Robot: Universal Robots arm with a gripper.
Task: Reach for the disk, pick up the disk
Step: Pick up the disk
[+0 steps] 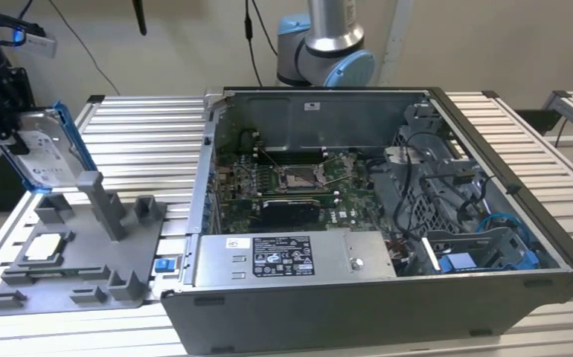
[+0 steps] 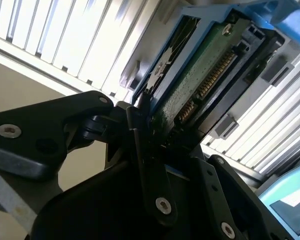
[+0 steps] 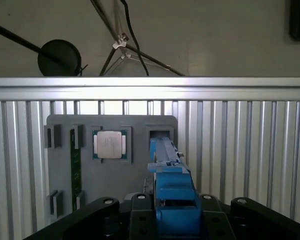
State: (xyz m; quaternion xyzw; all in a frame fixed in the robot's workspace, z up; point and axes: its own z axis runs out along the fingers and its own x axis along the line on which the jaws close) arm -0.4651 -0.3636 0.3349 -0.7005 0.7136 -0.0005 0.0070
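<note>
1. The slatted aluminium table lies under the grey fixture tray and reaches past it on all sides.
2. The open computer case lies just beside the tray, on the exterior view's right of it.
3. The robot arm's grey and blue joint rises beyond the case, well away from the tray.
4. The silver power-supply box sits in the corner of the case nearest the tray. It carries a black-and-white label whose print is too small to read.
5. The disk hangs above the far end of the tray and does not touch it. It stands on edge with its blue carrier frame along the side.
   - In the second wrist view its green circuit board and connector row face the camera.
   - In the first wrist view it is seen edge-on, over an empty rectangular slot of the tray.
   - No writing on the disk can be read.
6. The black gripper is clamped on the disk, with a finger pressing each broad face in both wrist views.
7. The square silver processor chip rests in a tray pocket next to that slot. Its markings are illegible.
</note>
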